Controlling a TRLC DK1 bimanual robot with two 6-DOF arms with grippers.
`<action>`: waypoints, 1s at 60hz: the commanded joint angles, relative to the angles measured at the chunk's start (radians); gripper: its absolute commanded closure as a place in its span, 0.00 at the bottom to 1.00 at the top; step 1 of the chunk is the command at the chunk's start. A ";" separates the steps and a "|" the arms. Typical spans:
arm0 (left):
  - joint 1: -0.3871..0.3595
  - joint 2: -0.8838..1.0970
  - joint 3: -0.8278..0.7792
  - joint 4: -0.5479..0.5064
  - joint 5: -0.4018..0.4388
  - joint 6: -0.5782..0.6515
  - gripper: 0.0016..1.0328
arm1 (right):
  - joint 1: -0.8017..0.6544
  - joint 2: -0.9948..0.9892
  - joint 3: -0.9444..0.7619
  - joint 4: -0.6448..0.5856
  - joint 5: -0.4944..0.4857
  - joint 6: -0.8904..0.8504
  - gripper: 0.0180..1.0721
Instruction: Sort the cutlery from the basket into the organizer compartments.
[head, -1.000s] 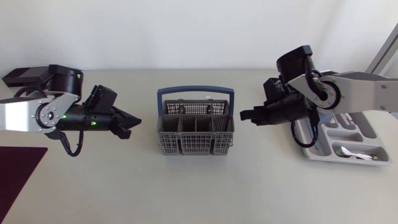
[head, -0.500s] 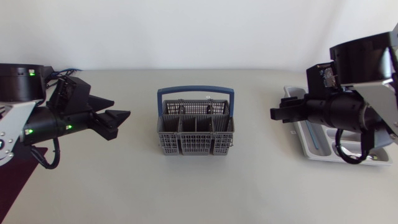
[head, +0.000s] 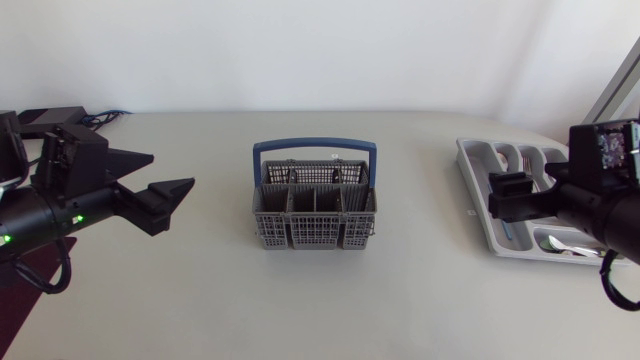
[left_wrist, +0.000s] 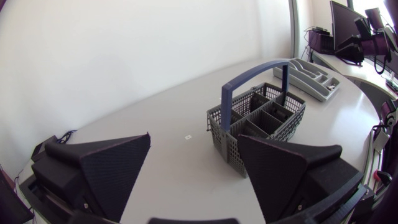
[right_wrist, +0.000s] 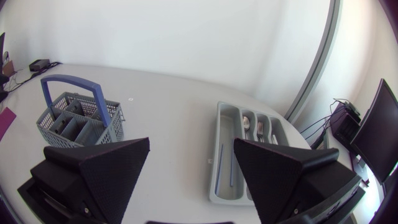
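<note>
Two black grippers are pictured from above, well apart on either side of a grey cutlery basket (head: 315, 215) that stands upright near the middle of the table (head: 400, 300). The basket is topped by a blue handle (head: 315, 146). The left gripper (head: 171, 170) is pointed toward the basket with its wedge fingers spread and nothing held. The right gripper (head: 497, 195) is seen over the basket-facing edge of the grey organizer (head: 473, 170) at the table's right side. A spoon (head: 562, 244) is seen lying in one organizer compartment. A dark red mat (head: 25, 270) is visible at the table's left corner.

In the left wrist view, the left gripper (left_wrist: 196, 180) is shown wide apart and empty. The basket (left_wrist: 258, 121) is seen ahead of it and the organizer (left_wrist: 314, 78) farther beyond.

In the right wrist view, the right gripper (right_wrist: 189, 180) is likewise shown parted with nothing between its fingers. The organizer (right_wrist: 221, 134) is seen ahead of it and the basket (right_wrist: 78, 121) off to one side. The spoon (right_wrist: 247, 124) and a fork (right_wrist: 260, 129) are seen in neighbouring narrow compartments.
</note>
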 joint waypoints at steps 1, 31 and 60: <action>-0.001 -0.041 -0.030 -0.004 -0.031 -0.017 0.04 | -0.014 -0.047 -0.045 -0.007 0.009 -0.030 0.05; 0.036 -0.349 -0.189 0.075 -0.045 -0.036 0.04 | -0.068 -0.290 -0.223 0.070 -0.016 -0.069 0.05; 0.087 -0.604 -0.385 0.075 -0.135 -0.180 0.04 | -0.211 -0.545 -0.477 0.240 -0.202 -0.006 0.05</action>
